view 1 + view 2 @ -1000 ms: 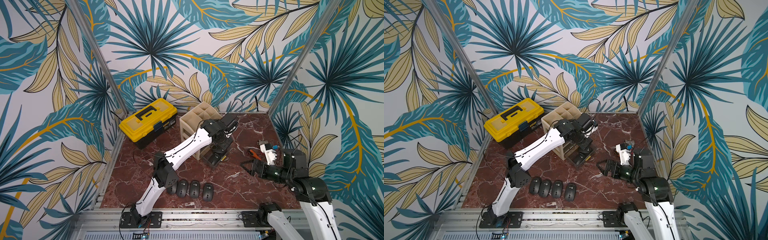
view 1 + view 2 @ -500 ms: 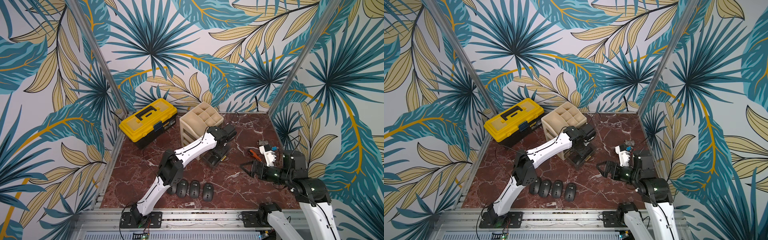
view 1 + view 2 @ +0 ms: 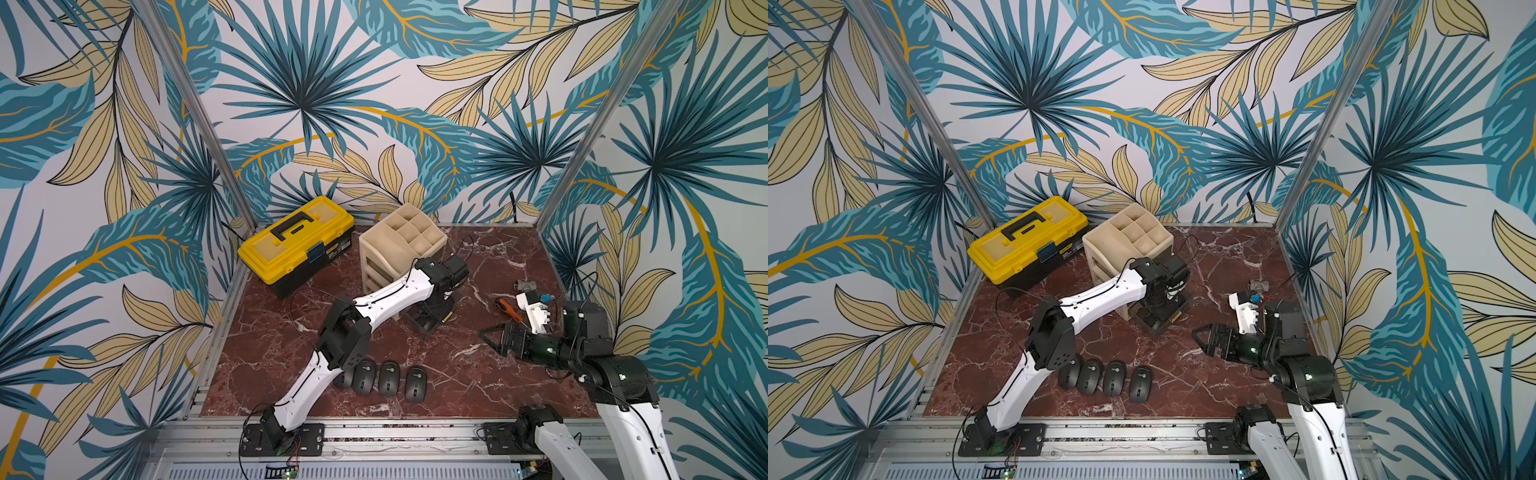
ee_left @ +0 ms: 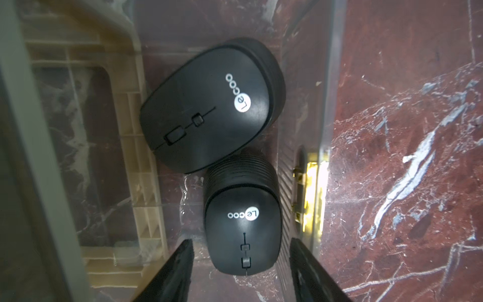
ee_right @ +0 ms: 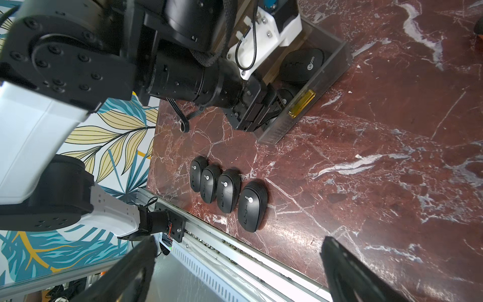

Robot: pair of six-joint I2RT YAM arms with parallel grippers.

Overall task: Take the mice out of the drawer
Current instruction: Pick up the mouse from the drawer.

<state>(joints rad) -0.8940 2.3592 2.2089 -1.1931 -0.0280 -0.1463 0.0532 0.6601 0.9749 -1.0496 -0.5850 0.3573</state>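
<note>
Two dark mice lie in the clear drawer [image 4: 324, 104], which is pulled out of the beige organizer [image 3: 403, 237]. The nearer mouse [image 4: 241, 209] points at the camera and the farther mouse [image 4: 209, 104] lies askew behind it. My left gripper [image 4: 241, 242] reaches down into the drawer [image 3: 430, 320] and is open. Its fingers stand on either side of the nearer mouse's front, with gaps on both sides. Several more mice [image 3: 388, 376] sit in a row near the table's front edge. My right gripper [image 3: 484, 332] hovers open and holds nothing to the right of the drawer.
A yellow toolbox [image 3: 297, 245] stands at the back left beside the organizer. An orange-handled screwdriver [image 3: 508, 308], a white plastic part [image 3: 534, 311] and a small metal fitting [image 3: 524, 286] lie at the right edge. The left arm's elbow hangs over the row of mice.
The left arm has dropped lower, bringing its gripper down into the drawer, and its jaws have widened. The right arm has barely moved.
</note>
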